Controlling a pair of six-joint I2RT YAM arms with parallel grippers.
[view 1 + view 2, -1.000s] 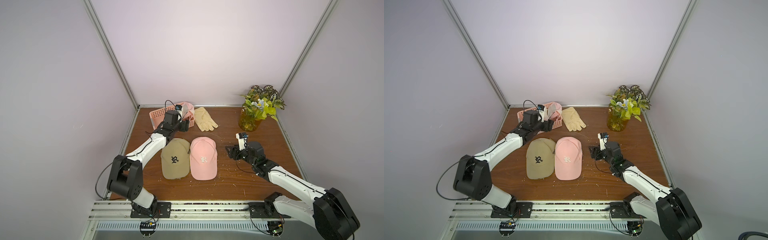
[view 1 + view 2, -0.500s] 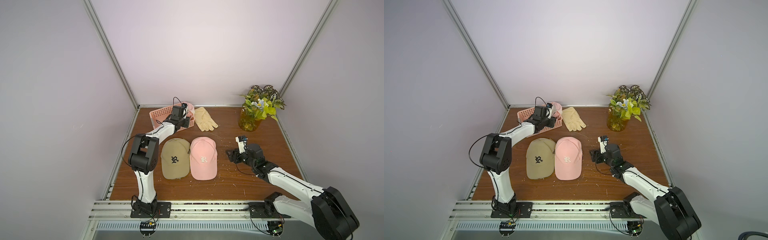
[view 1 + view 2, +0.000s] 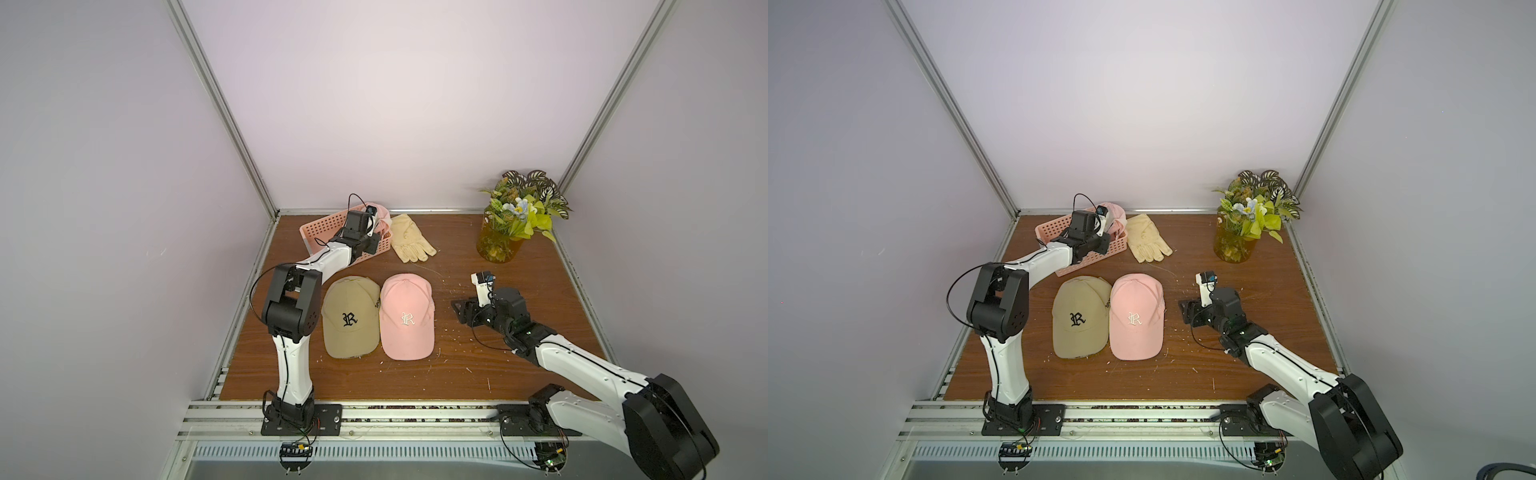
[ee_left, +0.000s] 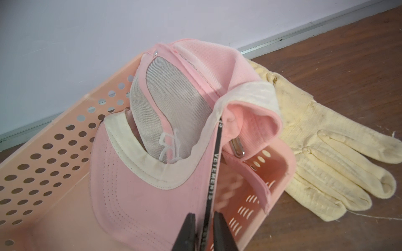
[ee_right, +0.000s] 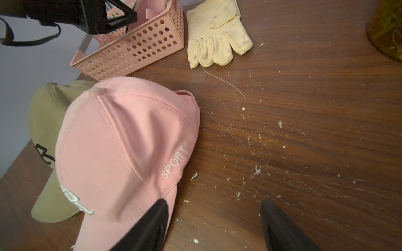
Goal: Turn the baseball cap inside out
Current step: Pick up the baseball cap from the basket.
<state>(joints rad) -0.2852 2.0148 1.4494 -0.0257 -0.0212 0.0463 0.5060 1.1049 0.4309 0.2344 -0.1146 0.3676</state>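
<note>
Left end effector has narrowed around the black band of the pink cap in the far-left-corner basket, grip unconfirmed, crown straight ahead; right end effector wide, farther off.

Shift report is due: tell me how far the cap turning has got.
Done: nothing finished; the cap in the basket shows its lining, seemingly part-turned. In hand: the left gripper pinches that cap's rim. Left: finishing it; the tan cap and pink cap lie right side out, with the right gripper open beside the pink one.
</note>
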